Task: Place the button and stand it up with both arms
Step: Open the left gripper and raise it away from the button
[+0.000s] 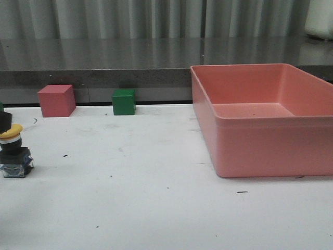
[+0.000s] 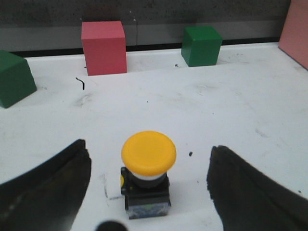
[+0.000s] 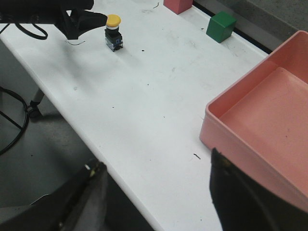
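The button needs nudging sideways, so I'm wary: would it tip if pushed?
Probably, if pushed high: the button stands upright with a wide yellow cap over a narrower black body. A low push on its clear base seems safer. The domed cap looks smooth, perhaps slippery.

Not much of the robot to see here, honestly. In the left wrist view you get the left gripper [image 2: 149, 192] as two chunky black fingers [image 2: 45, 190], matte, with smooth curved inner edges that taper toward the tips, plus a small rounded black nub at 6 o'clock on the frame edge. The right gripper [image 3: 154, 202] looks the same style: dark, broad fingers [image 3: 250, 197], one side blurrier and greyer than the other. From the right wrist camera the left arm [image 3: 72, 19] shows at 11 o'clock as a black body ending in a pointed black finger, with a looped black cable [image 3: 31, 29] hanging off it.
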Controlling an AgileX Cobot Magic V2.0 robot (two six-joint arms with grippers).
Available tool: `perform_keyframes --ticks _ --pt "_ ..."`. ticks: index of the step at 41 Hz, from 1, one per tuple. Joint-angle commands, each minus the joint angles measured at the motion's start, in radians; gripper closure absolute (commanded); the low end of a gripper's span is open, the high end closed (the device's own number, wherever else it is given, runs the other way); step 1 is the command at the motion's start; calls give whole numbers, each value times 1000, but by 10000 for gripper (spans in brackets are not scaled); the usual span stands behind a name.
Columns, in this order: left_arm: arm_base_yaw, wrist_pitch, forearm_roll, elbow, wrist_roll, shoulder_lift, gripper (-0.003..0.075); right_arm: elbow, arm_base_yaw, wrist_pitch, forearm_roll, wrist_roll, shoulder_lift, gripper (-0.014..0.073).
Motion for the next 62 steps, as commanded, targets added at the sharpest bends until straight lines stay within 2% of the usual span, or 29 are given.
perform_keyframes --ticks 1,14,19,25,33,43,58,62 --pt "-6 176 0 -45 -16 -143 217 -26 -3 -64 -6 -5 5 115" --pt "-79 994 0 -337 -16 -510 227 -26 -3 -64 -6 -5 5 115" --pt "-80 1226 5 -455 -16 -596 227 -26 -3 -64 -6 -5 5 115" --pt "-80 1440 11 -582 -16 -684 227 -26 -3 -64 -6 -5 5 115" --pt "-80 1628 11 -691 -16 -779 227 -26 -3 -64 -6 -5 5 115" --pt "-80 1766 29 -737 -16 -864 227 -26 -3 -64 -6 -5 5 115" --pt "-80 1824 65 -737 -16 -888 227 -26 -3 -61 -6 -4 5 115" --pt "-80 1824 65 -737 -16 -888 227 -26 -3 -55 -8 48 5 115"
